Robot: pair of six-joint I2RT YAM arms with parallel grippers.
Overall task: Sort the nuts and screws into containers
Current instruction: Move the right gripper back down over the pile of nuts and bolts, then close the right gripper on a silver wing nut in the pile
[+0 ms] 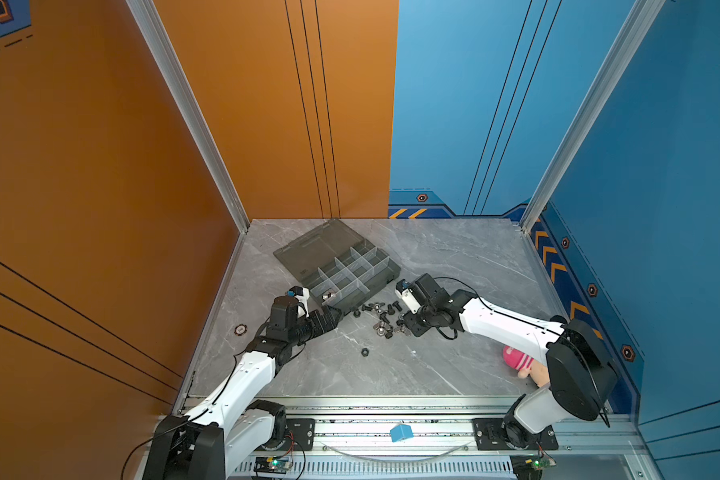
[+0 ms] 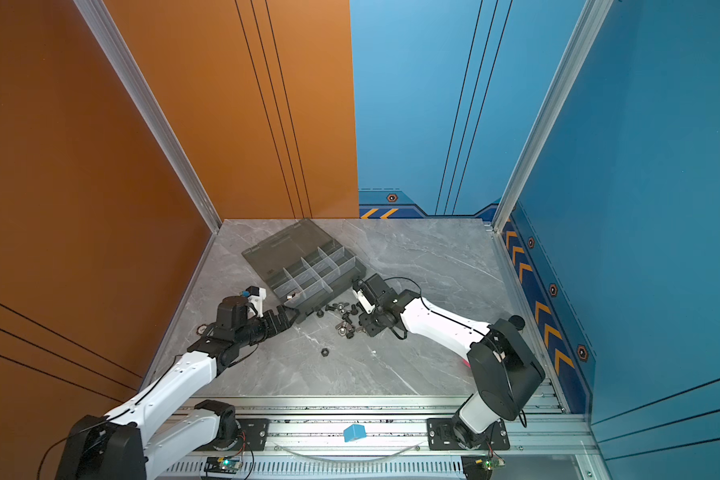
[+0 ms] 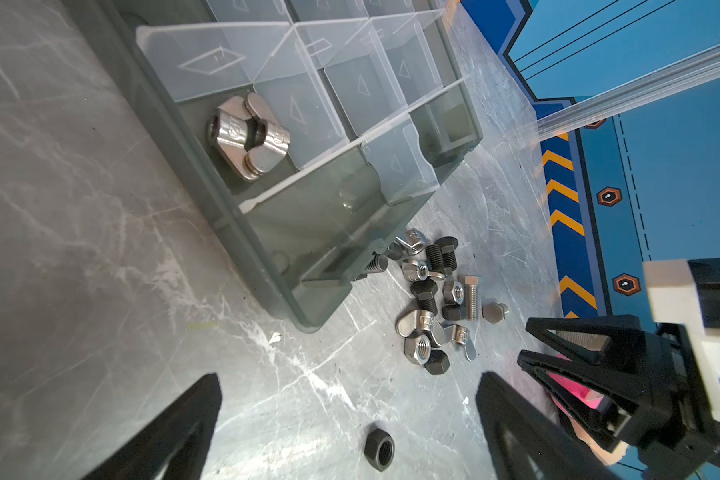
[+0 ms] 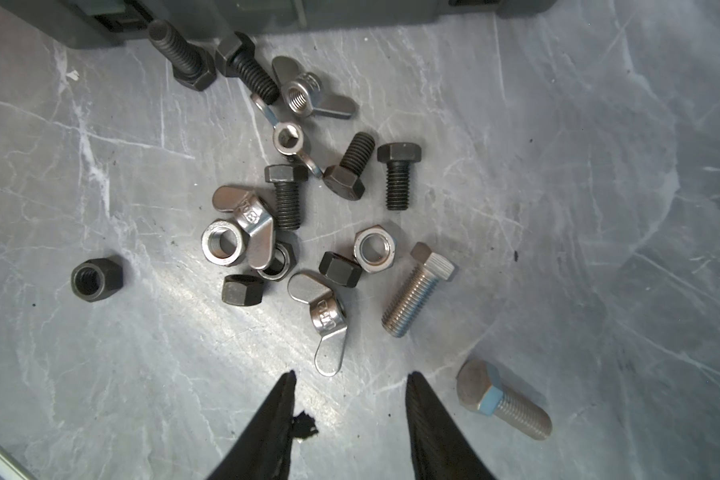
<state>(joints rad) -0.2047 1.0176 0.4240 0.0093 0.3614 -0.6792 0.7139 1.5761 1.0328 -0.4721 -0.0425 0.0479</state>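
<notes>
We log left gripper (image 3: 348, 376) fingers wide, empty; containers (image 3: 316, 299) just beyond tips, wing nuts (image 3: 246, 137) inside one. Right gripper (image 4: 351, 373) fingers part-spread, holding nothing; screws (image 4: 287, 199), nuts (image 4: 222, 243) loose on table (image 4: 599, 208) just ahead of tips.

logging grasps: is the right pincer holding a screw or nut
No, the right pincer is open and empty, its tips just short of a silver wing nut.

Your left tool (image 2: 292, 315) sits at the box (image 2: 281, 246) corner; your right tool (image 2: 361, 330) is beside the screws (image 2: 333, 308) and nuts (image 2: 343, 328); one nut (image 2: 325, 352) lies apart.
</notes>
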